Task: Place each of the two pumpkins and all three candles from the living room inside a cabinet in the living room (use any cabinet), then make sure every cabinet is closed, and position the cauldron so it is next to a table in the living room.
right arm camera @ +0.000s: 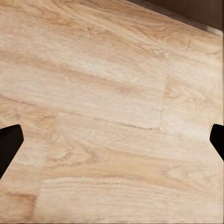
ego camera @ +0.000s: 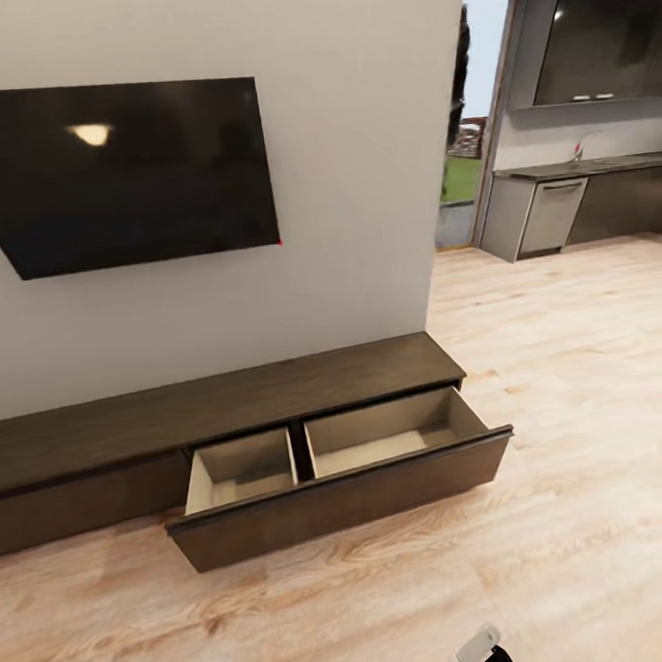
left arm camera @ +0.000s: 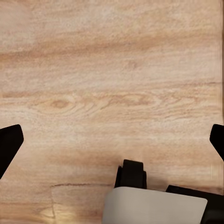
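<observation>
Wood makes up the cabinet (ego camera: 217, 406), a long, low, dark box along the wall under the TV (ego camera: 122, 174). One drawer (ego camera: 339, 476) is pulled out at about 6 o'clock from the TV. It has two pale parts inside, and both look bare. The drawer will likely feel stiff and a bit heavy. It has no handle, so I would push flat on the middle of its front to close it.

The head view shows the room and a kitchen (ego camera: 589, 178) at 2 o'clock. The wrist views show floor (left arm camera: 112, 84) up close. The left gripper (left arm camera: 112, 144) and right gripper (right arm camera: 112, 144) both have fingers spread wide and hold nothing.
</observation>
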Available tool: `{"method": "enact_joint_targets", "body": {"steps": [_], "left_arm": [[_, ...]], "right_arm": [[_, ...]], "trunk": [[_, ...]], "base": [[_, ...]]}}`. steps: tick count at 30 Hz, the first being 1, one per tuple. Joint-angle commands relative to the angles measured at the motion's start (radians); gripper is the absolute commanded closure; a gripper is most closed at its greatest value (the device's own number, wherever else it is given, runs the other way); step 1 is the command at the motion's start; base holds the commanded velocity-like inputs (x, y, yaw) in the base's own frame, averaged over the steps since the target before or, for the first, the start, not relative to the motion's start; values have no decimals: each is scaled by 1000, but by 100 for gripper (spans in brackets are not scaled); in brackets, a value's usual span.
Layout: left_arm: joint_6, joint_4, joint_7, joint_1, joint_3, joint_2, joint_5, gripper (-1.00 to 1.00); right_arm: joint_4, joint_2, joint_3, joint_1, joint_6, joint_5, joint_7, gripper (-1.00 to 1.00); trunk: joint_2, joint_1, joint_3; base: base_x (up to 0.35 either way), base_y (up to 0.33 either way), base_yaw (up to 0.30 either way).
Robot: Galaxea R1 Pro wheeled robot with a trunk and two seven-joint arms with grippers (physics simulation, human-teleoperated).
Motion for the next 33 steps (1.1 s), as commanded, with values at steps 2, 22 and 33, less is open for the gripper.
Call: {"method": "enact_joint_targets", "body": {"steps": [2,22,33], "left_arm": [[0,1,0,0,0,0,0,-100],[0,1,0,0,0,0,-1,-100],[0,1,0,0,0,0,0,-100]], "right_arm": [[0,0,0,0,0,0,0,-100],[-6,2,-1,0,-15,-3,0,-100],[-2,3,-1,2,-20,-4,0,-100]], "trunk": [[0,0,2],[0,0,13],[0,0,1]], "base": [[-279,0,-211],[-94,0,-127],[0,0,-194]]}}
